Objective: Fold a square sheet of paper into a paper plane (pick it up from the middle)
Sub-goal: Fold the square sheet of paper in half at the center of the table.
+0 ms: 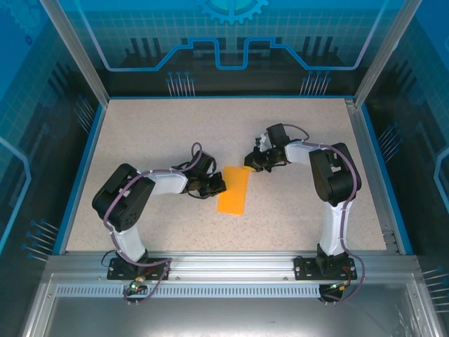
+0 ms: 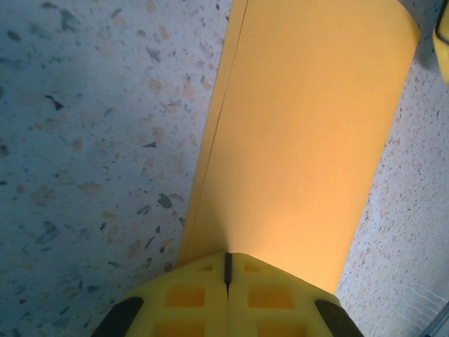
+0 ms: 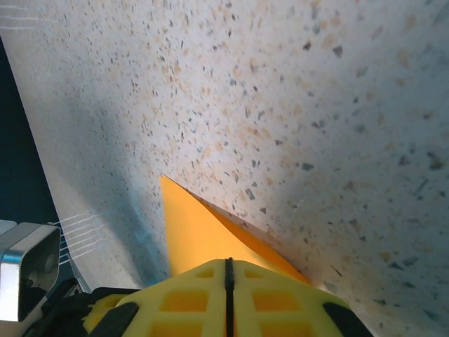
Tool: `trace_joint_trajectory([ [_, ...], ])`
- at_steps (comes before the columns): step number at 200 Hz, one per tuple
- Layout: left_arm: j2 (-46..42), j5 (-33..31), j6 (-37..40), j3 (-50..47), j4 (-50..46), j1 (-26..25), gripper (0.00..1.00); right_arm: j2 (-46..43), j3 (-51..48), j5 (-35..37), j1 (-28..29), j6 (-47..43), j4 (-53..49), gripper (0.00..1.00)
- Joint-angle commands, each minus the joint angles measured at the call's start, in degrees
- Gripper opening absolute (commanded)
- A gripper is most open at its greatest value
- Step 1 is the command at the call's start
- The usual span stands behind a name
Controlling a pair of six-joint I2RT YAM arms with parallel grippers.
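Observation:
The square sheet of paper lies on the speckled table as an orange rectangle, doubled over, with two layers showing along its long edge. My left gripper is shut, its yellow fingertips down on the paper's left edge near the middle. My right gripper is also shut, its tips over the paper's far right corner. At that corner the upper layer stands slightly off the lower one. The paper is pinched between both pairs of fingertips.
The table has a blue rim and aluminium frame posts at its corners, with clear panels around it. Open tabletop lies behind and in front of the paper. A grey metal block sits at the lower left of the right wrist view.

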Motion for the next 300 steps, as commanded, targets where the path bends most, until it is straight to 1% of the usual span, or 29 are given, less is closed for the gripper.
trace_joint_trajectory([
  [1,1.65,-0.37,1.28,-0.98,-7.17,-0.66,0.00,2.05,0.26,1.61,-0.47,-1.10,-2.74,0.09],
  [37,0.97,-0.01,1.48,-0.42,-7.61,-0.68,0.00,3.91,0.03,3.14,-0.30,-0.91,-3.20,0.09],
  [55,-0.07,0.40,1.81,-0.01,-8.00,-0.69,0.00,4.09,1.33,2.12,-0.41,-1.47,-4.41,0.10],
  [67,-1.50,0.77,1.98,0.30,-8.35,-0.64,0.00,2.26,2.34,1.79,-0.42,-2.63,-6.16,0.11],
  [86,-6.02,-0.46,2.63,1.10,-10.94,-0.64,0.00,-3.95,2.62,4.56,-0.27,-4.34,-9.76,0.16],
  [92,-7.85,-0.97,2.84,1.22,-11.54,-0.59,0.03,-6.23,2.23,5.30,-0.25,-4.70,-10.71,0.18],
  [101,-10.64,-1.98,2.95,1.29,-12.72,-0.48,0.11,-9.66,1.07,6.97,0.24,-5.38,-11.92,0.22],
  [117,-15.39,-3.21,3.15,0.51,-14.20,0.07,0.16,-15.18,-1.99,10.64,1.76,-5.80,-14.45,0.26],
  [130,-18.43,-3.23,2.82,-0.84,-14.97,1.36,0.22,-19.04,-6.80,10.80,3.60,-4.65,-12.87,0.31],
  [140,-20.28,-2.47,2.60,-2.33,-14.84,2.70,0.26,-21.57,-10.18,12.11,4.92,-2.90,-12.40,0.34],
  [148,-21.64,-1.18,2.38,-3.44,-14.54,4.06,0.32,-23.31,-13.30,12.14,5.81,-1.23,-10.85,0.35],
  [168,-23.29,4.14,2.10,-6.18,-12.29,6.75,0.38,-26.63,-19.61,11.67,8.41,2.40,-5.96,0.38],
  [182,-23.95,5.83,1.66,-7.30,-11.03,7.82,0.41,-26.82,-20.25,11.80,10.54,2.85,-6.19,0.38],
  [191,-23.76,7.18,1.55,-7.74,-10.09,8.19,0.44,-26.42,-20.25,12.79,11.78,3.95,-6.50,0.37],
  [200,-23.21,8.62,1.45,-7.75,-9.53,8.31,0.45,-25.99,-22.28,12.77,13.01,4.82,-4.99,0.37],
  [218,-22.02,9.83,1.37,-7.30,-9.35,8.32,0.46,-24.92,-22.02,13.75,14.48,5.75,-4.94,0.37],
  [236,-21.18,10.11,1.19,-7.11,-9.13,8.33,0.48,-23.67,-21.94,13.37,15.00,6.47,-3.52,0.37],
  [286,-18.37,10.83,1.07,-5.91,-9.13,8.13,0.50,-19.03,-20.92,11.49,15.28,7.62,-2.07,0.36],
  [290,-18.09,10.88,1.03,-5.89,-9.09,8.16,0.50,-18.69,-19.32,11.28,15.27,7.56,-2.07,0.35],
  [300,-17.81,10.96,1.10,-5.87,-9.08,8.11,0.50,-18.23,-19.18,11.07,15.26,7.45,-1.91,0.35],
])
